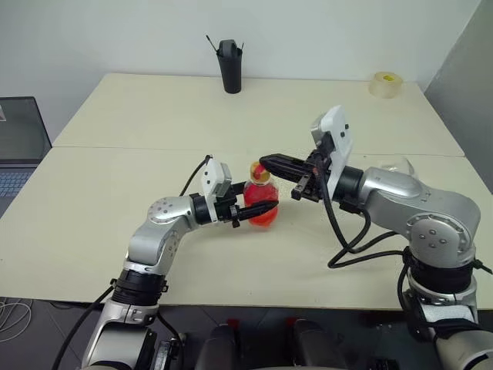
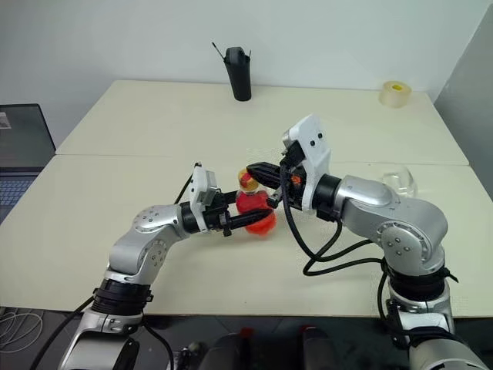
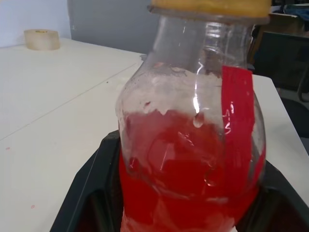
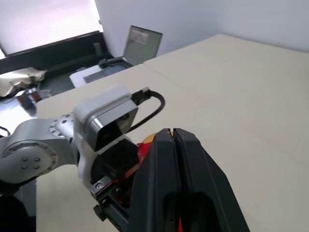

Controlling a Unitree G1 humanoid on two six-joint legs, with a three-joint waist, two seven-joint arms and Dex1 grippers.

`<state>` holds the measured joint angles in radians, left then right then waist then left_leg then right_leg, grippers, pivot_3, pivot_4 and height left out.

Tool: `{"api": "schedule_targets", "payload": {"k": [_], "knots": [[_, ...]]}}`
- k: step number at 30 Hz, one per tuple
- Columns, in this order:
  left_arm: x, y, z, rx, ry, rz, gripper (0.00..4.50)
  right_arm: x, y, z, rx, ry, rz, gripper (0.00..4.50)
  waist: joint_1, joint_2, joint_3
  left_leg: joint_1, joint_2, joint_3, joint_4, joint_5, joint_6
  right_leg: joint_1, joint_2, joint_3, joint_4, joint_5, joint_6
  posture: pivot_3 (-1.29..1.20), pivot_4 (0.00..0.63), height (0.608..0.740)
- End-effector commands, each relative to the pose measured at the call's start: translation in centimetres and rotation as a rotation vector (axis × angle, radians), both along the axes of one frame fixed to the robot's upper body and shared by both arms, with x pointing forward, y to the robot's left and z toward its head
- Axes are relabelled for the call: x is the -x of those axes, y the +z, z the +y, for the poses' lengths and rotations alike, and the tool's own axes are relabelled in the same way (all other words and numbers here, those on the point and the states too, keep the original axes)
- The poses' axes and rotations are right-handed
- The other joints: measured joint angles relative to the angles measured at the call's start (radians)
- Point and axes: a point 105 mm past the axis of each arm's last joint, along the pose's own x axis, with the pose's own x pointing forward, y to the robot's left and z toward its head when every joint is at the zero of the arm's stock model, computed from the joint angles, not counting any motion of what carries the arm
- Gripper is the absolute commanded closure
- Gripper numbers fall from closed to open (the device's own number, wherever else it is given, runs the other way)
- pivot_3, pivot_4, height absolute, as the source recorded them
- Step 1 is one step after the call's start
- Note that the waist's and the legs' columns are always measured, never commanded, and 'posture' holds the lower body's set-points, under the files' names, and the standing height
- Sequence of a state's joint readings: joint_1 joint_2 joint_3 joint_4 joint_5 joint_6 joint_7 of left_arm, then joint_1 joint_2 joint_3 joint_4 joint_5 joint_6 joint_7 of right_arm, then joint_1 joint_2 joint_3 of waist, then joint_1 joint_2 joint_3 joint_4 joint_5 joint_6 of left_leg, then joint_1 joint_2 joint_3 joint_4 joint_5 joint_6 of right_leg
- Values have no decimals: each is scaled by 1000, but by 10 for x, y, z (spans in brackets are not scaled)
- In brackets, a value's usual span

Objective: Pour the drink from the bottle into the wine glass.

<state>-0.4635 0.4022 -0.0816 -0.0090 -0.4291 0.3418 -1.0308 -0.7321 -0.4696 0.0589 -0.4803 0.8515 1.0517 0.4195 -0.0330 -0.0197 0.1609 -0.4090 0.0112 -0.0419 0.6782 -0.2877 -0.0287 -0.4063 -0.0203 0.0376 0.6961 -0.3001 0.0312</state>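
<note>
— Right gripper, what do you see of it?
— Its two black fingers are pressed together with no gap, their tips at the yellow-orange cap of the bottle; whether they pinch the cap I cannot tell.
— And the left gripper?
— Clamped around the bottle's bulgy body from the side, one black finger on each flank.
— Where is the bottle?
— Upright near the middle of the cream table, between the two grippers. The drink fills roughly its lower half.
— The wine glass?
— Well off to the robot's right, behind the right arm.
— Anything else?
— A tall black cup and a roll of tape at the far edge.
</note>
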Motion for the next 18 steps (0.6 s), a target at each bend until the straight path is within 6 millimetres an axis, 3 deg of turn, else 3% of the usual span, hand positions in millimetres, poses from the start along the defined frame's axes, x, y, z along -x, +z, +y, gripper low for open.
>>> {"api": "schedule_targets", "payload": {"k": [1,3,6,12,18], "knots": [[4,20,-5,14,-30,-97,2165,-3,15,-4,7,95,-54,4500,0,0,0,0,0,0,0,0,0,0,0,0,0,0,0,0,150,740],[4,22,-4,13,-22,-107,2165,-2,30,-8,-49,127,-62,4500,-1,0,0,0,0,0,0,0,0,0,0,0,0,0,0,0,150,740],[2,23,-2,15,-5,-111,2165,6,36,-10,-81,164,-51,3902,1,0,0,0,1,0,0,0,0,0,0,0,0,0,0,0,150,740],[4,20,-1,12,5,-107,2166,11,26,-2,-73,172,-30,1848,0,0,0,0,1,0,0,0,0,0,0,1,0,0,0,0,150,740],[3,23,-2,10,7,-118,2166,-12,14,0,-19,45,-38,1836,0,0,0,0,1,0,0,0,0,0,0,1,0,0,0,0,150,740]]}}
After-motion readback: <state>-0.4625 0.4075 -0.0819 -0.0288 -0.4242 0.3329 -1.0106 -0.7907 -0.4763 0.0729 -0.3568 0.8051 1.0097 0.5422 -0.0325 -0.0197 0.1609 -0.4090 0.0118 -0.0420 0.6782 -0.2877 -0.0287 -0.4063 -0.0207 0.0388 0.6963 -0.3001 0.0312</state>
